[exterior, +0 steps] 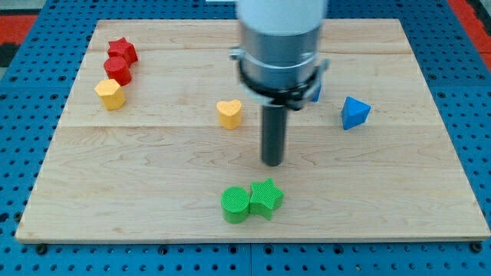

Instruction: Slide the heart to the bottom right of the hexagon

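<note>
The yellow heart (229, 113) sits mid-worktop (399, 192), w/ the tip (272, 162) just to its lower right, apart. No claw is fitted, so its state can't be told. The yellow hexagon (110, 93) lies far left, below the red cylinder (117, 70). The tip should be brought round to the heart's right, then pushed leftward, slowly, contact kept centred. Lobes face view's top, point toward bottom; long axis approx. across the lobes.

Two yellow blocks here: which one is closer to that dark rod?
The yellow heart, just left of my tip. The other yellow block sits far off, below the red blocks.
</note>
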Tool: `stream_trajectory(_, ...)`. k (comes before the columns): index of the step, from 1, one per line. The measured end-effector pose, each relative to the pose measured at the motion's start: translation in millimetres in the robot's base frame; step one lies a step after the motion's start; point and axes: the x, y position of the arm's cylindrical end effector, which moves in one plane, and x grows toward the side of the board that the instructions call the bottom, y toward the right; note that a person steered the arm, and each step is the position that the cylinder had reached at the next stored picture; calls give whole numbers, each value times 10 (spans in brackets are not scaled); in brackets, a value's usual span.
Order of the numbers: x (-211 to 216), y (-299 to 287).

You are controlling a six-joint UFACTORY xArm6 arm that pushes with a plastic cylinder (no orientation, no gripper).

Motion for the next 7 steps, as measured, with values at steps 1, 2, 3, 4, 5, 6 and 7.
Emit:
stream_trajectory(1,-358,-63)
stream_trajectory(2,-568,-493)
stream_trajectory(3,-685,-273)
stream_trajectory(4,-823,-620)
stream_trajectory(5,-789,-1219)
stream_trajectory(6,-743,-1707)
stream_trajectory(7,-736,-1923)
